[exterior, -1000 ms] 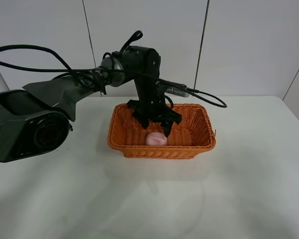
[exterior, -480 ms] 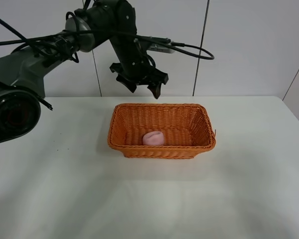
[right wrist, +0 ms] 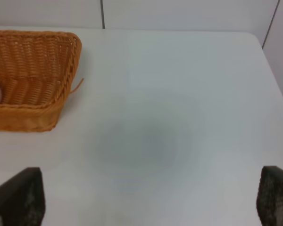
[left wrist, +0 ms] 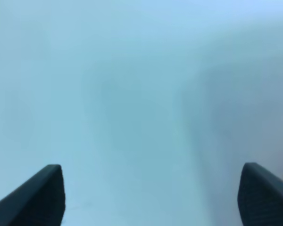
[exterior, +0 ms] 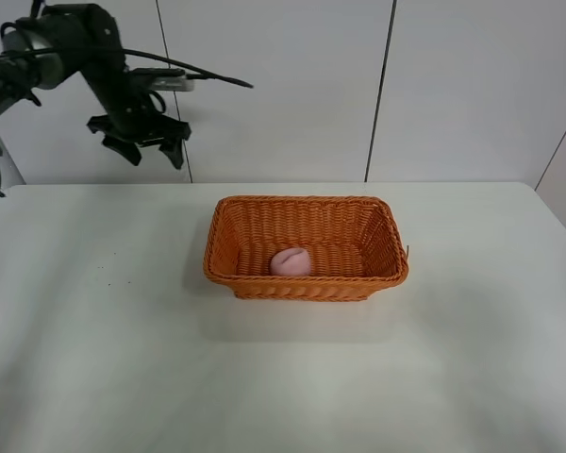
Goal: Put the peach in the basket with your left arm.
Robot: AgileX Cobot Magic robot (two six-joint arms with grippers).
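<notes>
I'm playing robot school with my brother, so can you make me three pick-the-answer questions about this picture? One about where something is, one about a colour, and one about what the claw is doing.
1. Where is the peach?
A. beside the basket
B. inside the basket
C. balanced on the basket's rim

2. What colour is the basket?
A. orange
B. blue
C. green

3. How is the left gripper?
A. open and empty
B. shut on the peach
C. gripping the basket's rim

Answers:
1 B: the peach lies on the basket's floor.
2 A: its wicker is orange all over.
3 A: its fingers stand wide apart in the left wrist view, with nothing between them.
</notes>
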